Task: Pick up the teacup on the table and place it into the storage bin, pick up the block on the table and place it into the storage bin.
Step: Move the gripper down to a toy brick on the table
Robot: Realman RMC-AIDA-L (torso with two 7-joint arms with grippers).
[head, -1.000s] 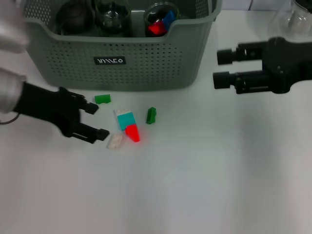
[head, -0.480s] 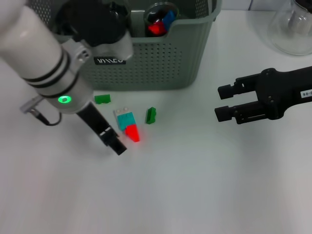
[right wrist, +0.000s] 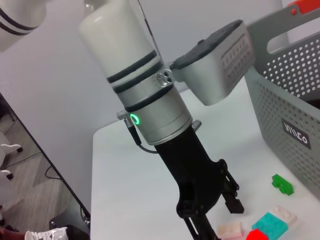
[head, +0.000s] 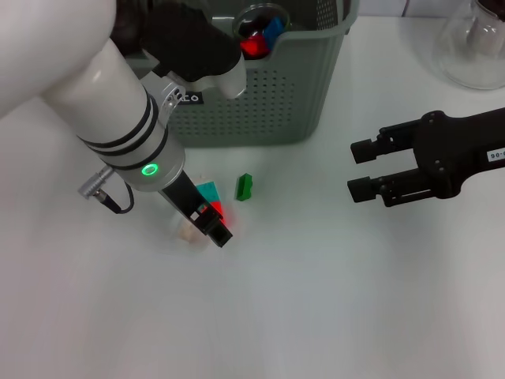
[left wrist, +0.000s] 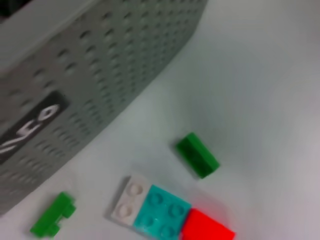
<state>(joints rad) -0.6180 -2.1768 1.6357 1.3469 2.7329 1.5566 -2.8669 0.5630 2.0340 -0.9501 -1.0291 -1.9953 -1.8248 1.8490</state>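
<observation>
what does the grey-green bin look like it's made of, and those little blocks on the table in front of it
The storage bin looks like matte moulded plastic: uniform grey-green walls with regular punched holes. The teal block, red block and green block seem to be hard, slightly glossy plastic; the teal one's round studs suggest toy bricks.

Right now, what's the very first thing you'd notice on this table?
The big white and black left arm, its left gripper reaching down among small plastic blocks: a white, teal and red strip of bricks and a dark green block. Behind them stands the large grey-green perforated storage bin. The black right gripper hangs open off to the right.
</observation>
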